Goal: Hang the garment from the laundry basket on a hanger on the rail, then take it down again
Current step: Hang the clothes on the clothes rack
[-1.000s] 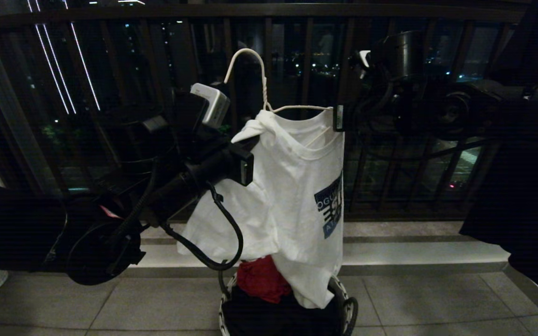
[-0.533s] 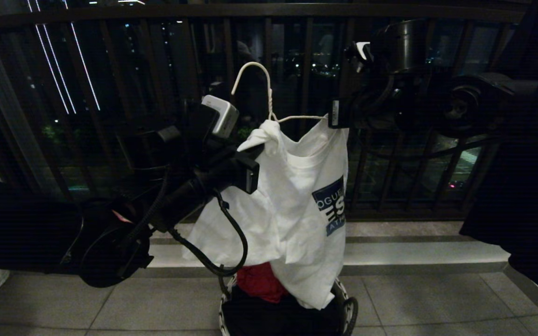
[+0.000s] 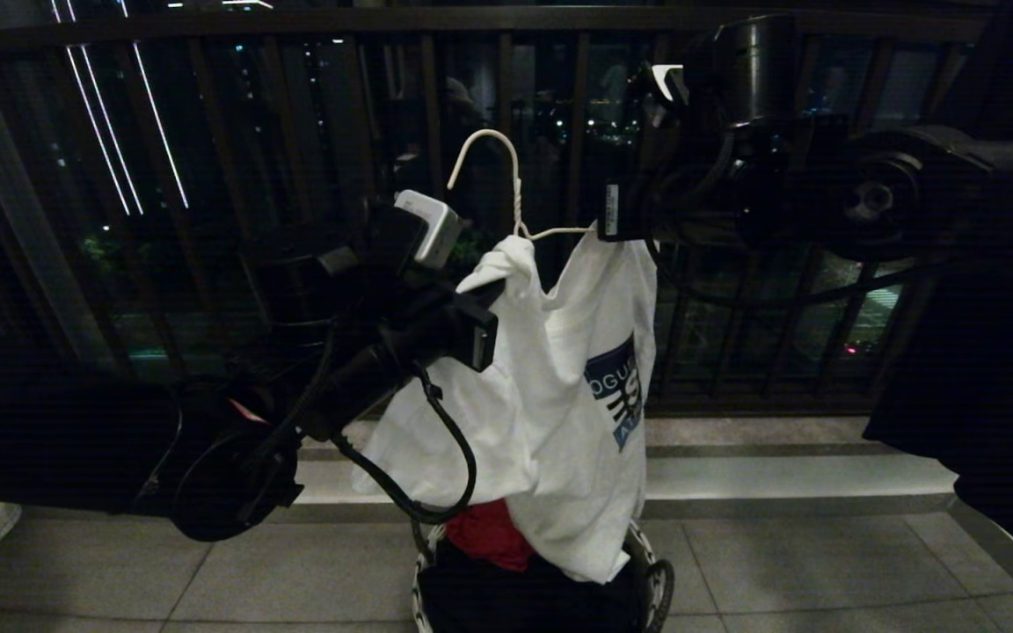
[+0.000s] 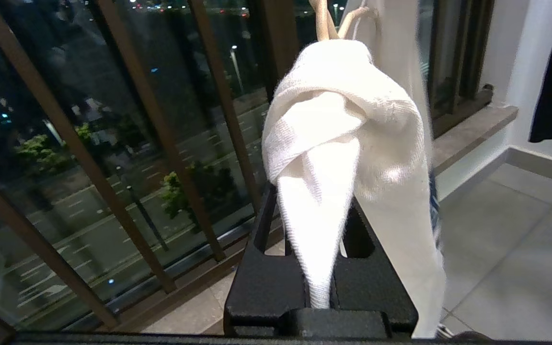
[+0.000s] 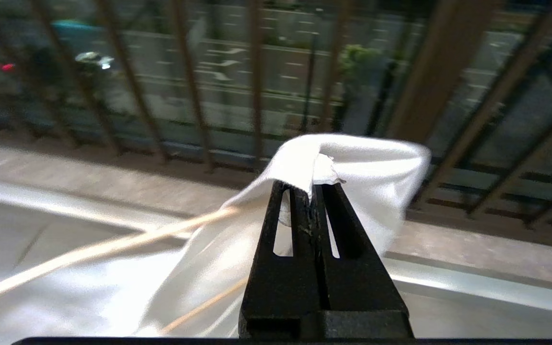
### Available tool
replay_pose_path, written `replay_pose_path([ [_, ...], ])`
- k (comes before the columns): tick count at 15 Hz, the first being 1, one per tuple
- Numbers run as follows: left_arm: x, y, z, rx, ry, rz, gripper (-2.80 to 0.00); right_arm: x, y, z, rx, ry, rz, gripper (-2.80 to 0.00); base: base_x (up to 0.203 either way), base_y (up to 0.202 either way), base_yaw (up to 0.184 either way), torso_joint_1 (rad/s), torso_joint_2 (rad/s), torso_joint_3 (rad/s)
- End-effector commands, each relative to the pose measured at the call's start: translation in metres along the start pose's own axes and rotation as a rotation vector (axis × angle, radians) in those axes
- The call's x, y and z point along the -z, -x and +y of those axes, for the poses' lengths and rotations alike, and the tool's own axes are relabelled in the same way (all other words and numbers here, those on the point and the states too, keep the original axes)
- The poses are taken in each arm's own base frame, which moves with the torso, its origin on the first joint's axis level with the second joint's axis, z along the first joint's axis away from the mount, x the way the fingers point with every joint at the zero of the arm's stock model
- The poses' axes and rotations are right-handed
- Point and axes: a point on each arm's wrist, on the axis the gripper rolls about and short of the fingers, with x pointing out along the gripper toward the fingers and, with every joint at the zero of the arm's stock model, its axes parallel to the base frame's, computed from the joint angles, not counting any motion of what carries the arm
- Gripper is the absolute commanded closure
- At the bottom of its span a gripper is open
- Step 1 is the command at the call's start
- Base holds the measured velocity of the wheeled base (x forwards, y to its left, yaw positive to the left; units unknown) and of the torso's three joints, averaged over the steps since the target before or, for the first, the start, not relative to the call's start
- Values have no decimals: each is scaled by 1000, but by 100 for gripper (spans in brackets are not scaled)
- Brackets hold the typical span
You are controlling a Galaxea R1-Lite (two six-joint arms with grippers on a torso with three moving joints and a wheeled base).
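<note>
Hanging between the two grippers, the garment (image 3: 559, 396) is on the hanger (image 3: 515, 207), whose hook rises free just above and between them. The left gripper (image 3: 487, 294) is clamped on a bunched fold of the garment's shoulder, the right gripper (image 3: 609, 230) pinched tight on the other shoulder's cloth at the hanger's end. Below both, the garment's hem reaches into the laundry basket (image 3: 652, 571), beside a red cloth (image 3: 489, 534).

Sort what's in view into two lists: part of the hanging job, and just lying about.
Job:
- T-shirt
- wire hanger
- laundry basket
- left gripper, shut on the shirt
- right gripper, shut on the shirt

Lying about:
- red cloth
- balcony railing
</note>
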Motion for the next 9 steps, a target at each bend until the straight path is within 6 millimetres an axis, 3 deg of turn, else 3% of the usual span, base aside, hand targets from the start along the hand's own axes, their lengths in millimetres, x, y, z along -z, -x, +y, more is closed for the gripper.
replay_pose_path([
  [1, 1, -3, 1, -19, -3, -1, 0, -4, 25, 19, -64, -6, -2, 0, 0, 0, 0, 0, 0, 0],
  [4, 0, -5, 1, -34, -3, -5, 0, -5, 50, 43, -145, -42, 31, 0, 0, 0, 0, 0, 0, 0],
  [9, 0, -6, 0, -29, 16, -6, 0, -7, 63, 63, -209, -40, 17, 0, 0, 0, 0, 0, 0, 0],
])
